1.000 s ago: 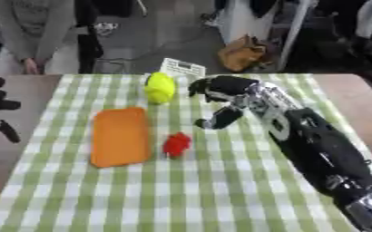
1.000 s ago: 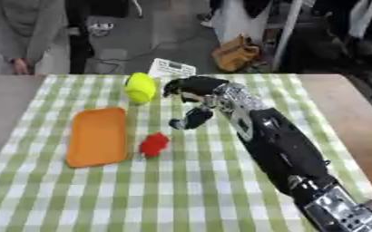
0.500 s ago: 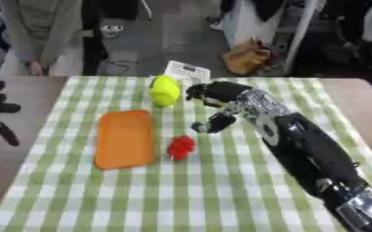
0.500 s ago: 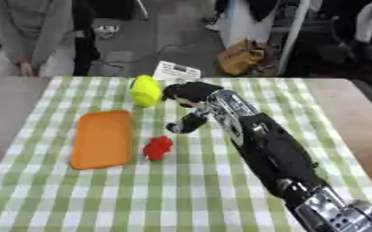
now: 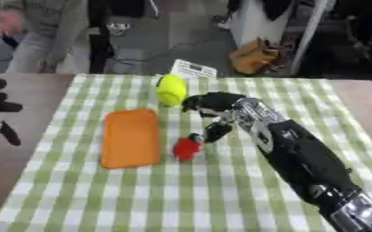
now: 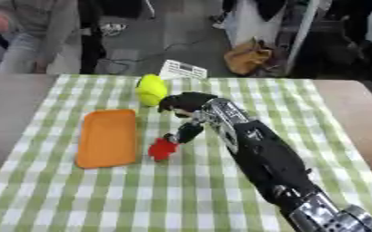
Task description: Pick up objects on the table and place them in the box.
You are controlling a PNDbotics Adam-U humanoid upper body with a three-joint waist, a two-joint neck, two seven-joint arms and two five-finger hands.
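Red, the small object (image 5: 186,148) lies on the checked bench (image 5: 221,195) beside the orange tray (image 5: 130,137), just below-left of the right hand (image 5: 214,108), whose spread fingers (image 5: 216,132) nearly touch it.

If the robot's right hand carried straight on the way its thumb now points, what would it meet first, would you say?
Most likely the small red object: the right hand has its thumb angled down toward it, tip close above. Whether they already touch is unclear.

White card (image 5: 192,69) at table's far edge, dark print seemingly unreadable
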